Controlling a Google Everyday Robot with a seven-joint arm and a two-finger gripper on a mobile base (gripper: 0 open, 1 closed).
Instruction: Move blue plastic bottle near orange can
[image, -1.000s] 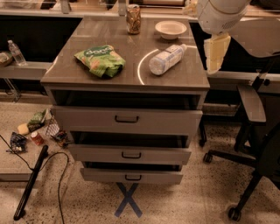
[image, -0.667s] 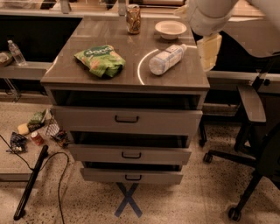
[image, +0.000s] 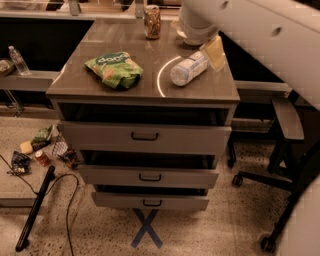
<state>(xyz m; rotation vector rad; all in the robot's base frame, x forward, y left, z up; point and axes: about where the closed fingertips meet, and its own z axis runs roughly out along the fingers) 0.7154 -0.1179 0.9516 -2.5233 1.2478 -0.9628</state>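
Camera view, the only one on record. You are looking down on the bench (image: 125, 37), which is carrying every item of the task.

- The blue plastic bottle (image: 189, 68) is lying on its side at the right of the bench top, with its narrow end pointing toward the back right.
- The orange can (image: 152, 22) is standing upright at the back edge, well apart from the bottle.
- A green chip bag (image: 114, 70) is lying to the left of the bottle, clear of the line between bottle and can.
- The claw (image: 214, 53) is hanging at the end of the white arm (image: 260, 35), just beside the bottle's narrow end. It is fully open, but you cannot tell whether it is touching the bottle. The bottle is resting on the bench, so in all likelihood the claw is lifting nothing.

Judgement: you are working the approach step, with the grasp not yet made and the transfer not begun. The next move is calling for a settled position over the bottle's body, a firm closure across its width, and then a carry toward the back left. You should be setting the bottle down beside the can without knocking it.
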